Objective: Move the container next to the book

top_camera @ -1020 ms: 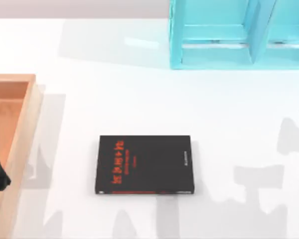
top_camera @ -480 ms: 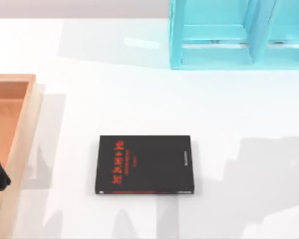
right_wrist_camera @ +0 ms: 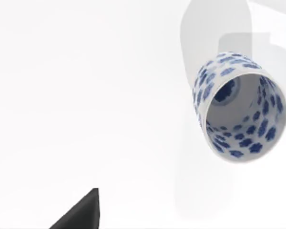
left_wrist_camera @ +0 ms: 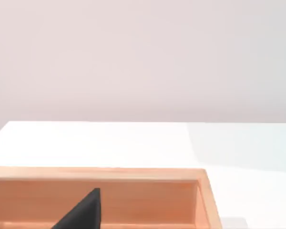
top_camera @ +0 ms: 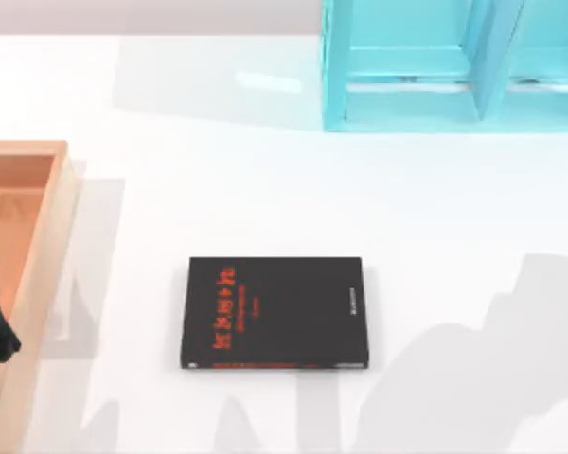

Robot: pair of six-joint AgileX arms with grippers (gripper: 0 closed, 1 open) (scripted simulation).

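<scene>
One container (right_wrist_camera: 240, 112), blue-speckled, upright on white desk (right_wrist_camera: 86, 95) below right claw; book (top_camera: 275, 313) flat mid-desk; claw states indeterminable.

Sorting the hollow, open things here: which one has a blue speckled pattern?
The small round white cup; the wooden box is plain orange-brown, the shelf unit plain turquoise.

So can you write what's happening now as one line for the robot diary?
stage: approach | container: on table, not gripped | book: flat, mid-table | left arm: over wooden box
</scene>
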